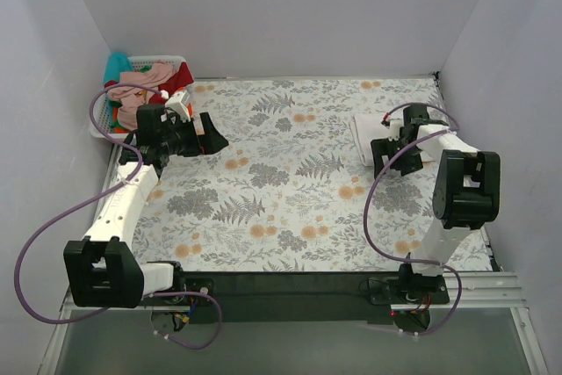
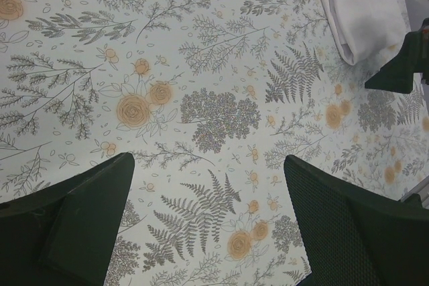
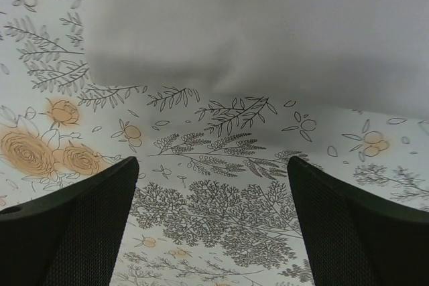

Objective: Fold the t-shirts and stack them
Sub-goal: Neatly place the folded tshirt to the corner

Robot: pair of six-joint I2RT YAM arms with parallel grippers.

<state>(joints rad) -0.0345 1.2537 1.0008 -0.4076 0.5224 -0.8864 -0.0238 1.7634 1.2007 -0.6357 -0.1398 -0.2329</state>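
A folded white t-shirt (image 1: 367, 133) lies on the floral cloth at the right; it also shows in the left wrist view (image 2: 362, 11) and fills the top of the right wrist view (image 3: 268, 25). My right gripper (image 1: 383, 158) (image 3: 211, 192) is open and empty, just in front of the shirt's near edge. My left gripper (image 1: 214, 133) (image 2: 208, 185) is open and empty above bare cloth at the left. Pink (image 1: 151, 71), dark red (image 1: 159, 92) and teal (image 1: 116, 65) t-shirts lie bunched in the basket behind the left arm.
The white lattice basket (image 1: 102, 122) stands in the far left corner against the wall. The floral tablecloth (image 1: 290, 191) covers the table. White walls close in the left, back and right. The right gripper's tip shows in the left wrist view (image 2: 402, 65).
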